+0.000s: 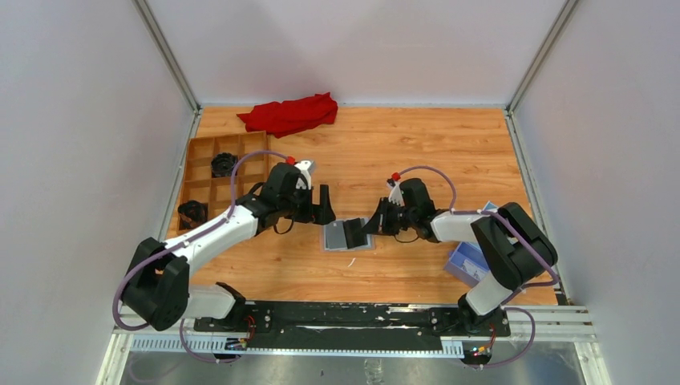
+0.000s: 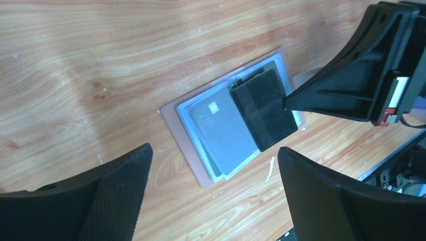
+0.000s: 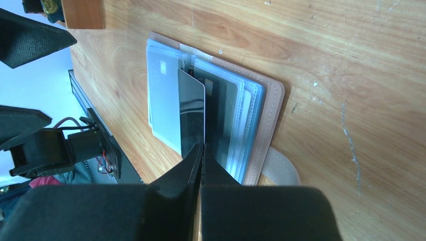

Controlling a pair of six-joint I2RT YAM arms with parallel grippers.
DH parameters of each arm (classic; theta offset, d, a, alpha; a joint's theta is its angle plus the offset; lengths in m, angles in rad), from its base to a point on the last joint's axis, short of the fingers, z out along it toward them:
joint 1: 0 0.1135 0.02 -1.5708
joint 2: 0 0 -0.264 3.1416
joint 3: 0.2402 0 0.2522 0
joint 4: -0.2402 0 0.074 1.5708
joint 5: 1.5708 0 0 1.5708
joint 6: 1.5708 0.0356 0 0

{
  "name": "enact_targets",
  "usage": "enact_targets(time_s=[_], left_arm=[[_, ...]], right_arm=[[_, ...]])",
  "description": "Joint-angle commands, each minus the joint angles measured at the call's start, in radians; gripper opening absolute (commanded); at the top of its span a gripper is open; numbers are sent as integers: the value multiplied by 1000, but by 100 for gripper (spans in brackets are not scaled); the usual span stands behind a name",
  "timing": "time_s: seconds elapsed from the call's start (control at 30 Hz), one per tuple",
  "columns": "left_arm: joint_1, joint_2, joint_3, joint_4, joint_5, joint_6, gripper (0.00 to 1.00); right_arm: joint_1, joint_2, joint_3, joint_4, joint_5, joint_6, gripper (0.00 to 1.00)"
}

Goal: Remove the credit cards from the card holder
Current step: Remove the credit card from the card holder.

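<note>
The card holder (image 1: 333, 237) lies open on the wooden table, tan-pink outside (image 2: 183, 143) with clear pale blue sleeves. A pale grey credit card (image 2: 226, 133) marked VIP rests on its sleeves. A black credit card (image 2: 263, 110) sits tilted over the holder's other half. My right gripper (image 3: 202, 149) is shut on that black card's edge (image 3: 192, 110). My left gripper (image 2: 213, 193) hovers open just beside the holder, its fingers wide apart with nothing between them. In the top view the left gripper (image 1: 319, 210) is left of the holder and the right gripper (image 1: 374, 225) is at its right side.
A brown compartment tray (image 1: 216, 172) stands at the left, a red cloth (image 1: 290, 114) at the back, and a blue box (image 1: 469, 261) by the right arm. The holder's pale strap (image 3: 281, 168) sticks out sideways. A white scrap (image 2: 271, 168) lies near the holder.
</note>
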Motion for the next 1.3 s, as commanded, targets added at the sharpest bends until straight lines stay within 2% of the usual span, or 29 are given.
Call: enact_targets(time_s=[0.0,0.17,0.23,0.33,0.43,0.5,0.87,1.1,1.27], left_arm=[[0,10,-1,22,48,28,100],[0,23,-26,78,98,-4,100],[-1,26,-39,111,125,-23,99],[-6,38,-56,157,159,-56,94],[-19,51,-61,181,161,-72,92],[-29,62,-58,183,162,-73,91],[-41,102,-65,213,183,-95,90],[-60,118,-80,306,223,-185,88],[-63,162,-73,312,221,-202,86]], right_arm=[[-12,40,27,13,-25,-14,0],[-12,53,43,9,-24,-15,1],[-11,59,43,9,-21,-14,10],[-11,70,42,12,-18,-12,17],[-11,83,42,19,-19,-6,30],[-11,89,41,24,-18,-3,34],[-12,102,25,36,-8,10,35],[-12,142,1,110,-46,50,35],[-12,151,-6,124,-52,57,35]])
